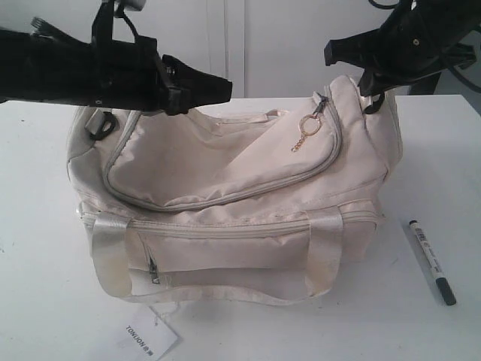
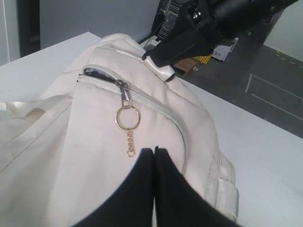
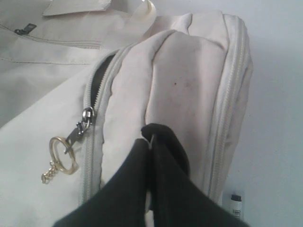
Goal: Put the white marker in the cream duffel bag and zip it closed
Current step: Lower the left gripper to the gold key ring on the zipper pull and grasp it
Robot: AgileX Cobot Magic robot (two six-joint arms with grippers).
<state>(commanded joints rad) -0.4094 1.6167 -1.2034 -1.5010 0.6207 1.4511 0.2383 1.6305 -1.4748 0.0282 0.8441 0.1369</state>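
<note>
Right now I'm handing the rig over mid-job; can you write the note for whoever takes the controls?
Left gripper: shut, empty, tips over the cream duffel bag near the gold ring pull.
Right gripper: shut at the bag's end; it appears to pinch a webbing tab there.
White marker: lying on the table beside the bag, outside it.
Bag: top zipper mostly closed; a short gap by the slider shows dark lining.
Done: nothing yet.
Left: open the zipper, put the marker in, zip closed.
</note>
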